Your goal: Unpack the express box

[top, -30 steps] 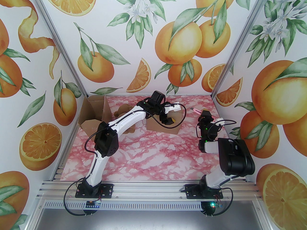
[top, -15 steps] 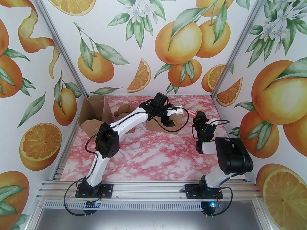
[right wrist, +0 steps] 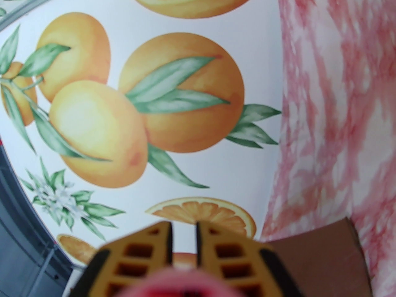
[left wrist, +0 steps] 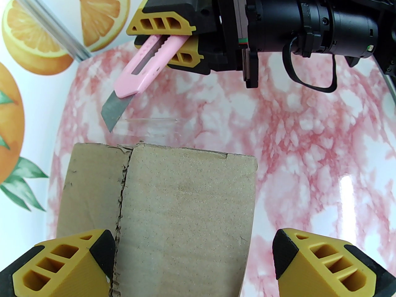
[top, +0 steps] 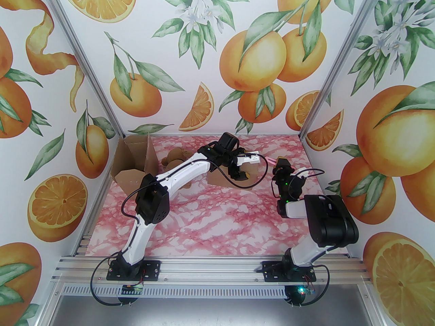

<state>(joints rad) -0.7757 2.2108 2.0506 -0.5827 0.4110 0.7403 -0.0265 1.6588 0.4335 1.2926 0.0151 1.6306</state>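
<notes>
Left jaws released, above small box (left wrist: 185,203). Right jaws clench pink knife (left wrist: 145,66), blade just beyond box edge. Opened carton (top: 131,163) far-left on desk (top: 221,222); left arm (top: 183,171) partly hides brown items (top: 173,155).

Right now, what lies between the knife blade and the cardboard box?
In the left wrist view, a short gap of marble table, with what looks like a clear tape strip; the blade is not touching the box.

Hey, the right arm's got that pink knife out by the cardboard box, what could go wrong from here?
1. The left gripper hangs open over the box, not clamping it, so the box may slide when cut.
2. The right gripper holds the pink knife at a slant; cutting force could twist it loose.
</notes>
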